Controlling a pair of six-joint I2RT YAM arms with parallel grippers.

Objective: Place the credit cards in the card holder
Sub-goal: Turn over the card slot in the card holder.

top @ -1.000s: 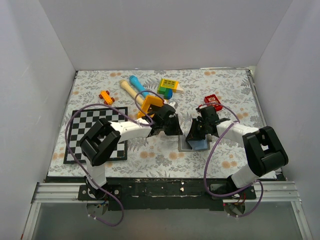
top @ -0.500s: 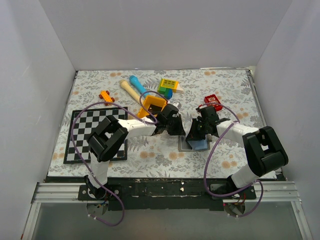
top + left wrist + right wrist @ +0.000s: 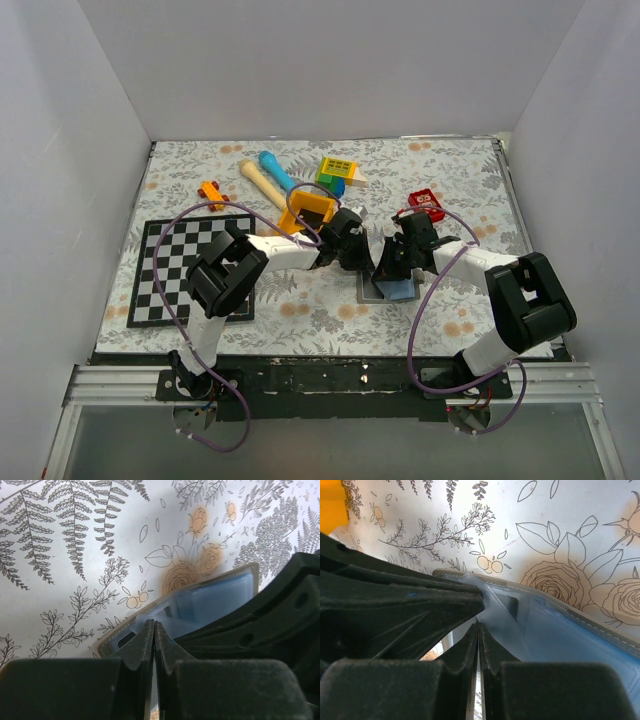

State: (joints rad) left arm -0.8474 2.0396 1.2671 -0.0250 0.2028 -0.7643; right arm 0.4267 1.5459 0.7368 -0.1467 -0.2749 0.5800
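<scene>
Card holder [image 3: 215, 595] half-hidden, right gripper fingers pressed together, left gripper fingers nearly touching — contents unclear.

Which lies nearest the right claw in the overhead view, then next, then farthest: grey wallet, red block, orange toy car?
1. Grey wallet, directly under the right gripper.
2. Red block, behind it, toward the right.
3. Orange toy car, far off on the left.

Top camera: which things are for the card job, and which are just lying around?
For the job: grey folding wallet with blue pockets; black cards (cannot make out here).
Lying about: black-and-white chessboard mat, orange plastic tray, red block, blue stick, cream stick, yellow-green block, small orange toy.
</scene>
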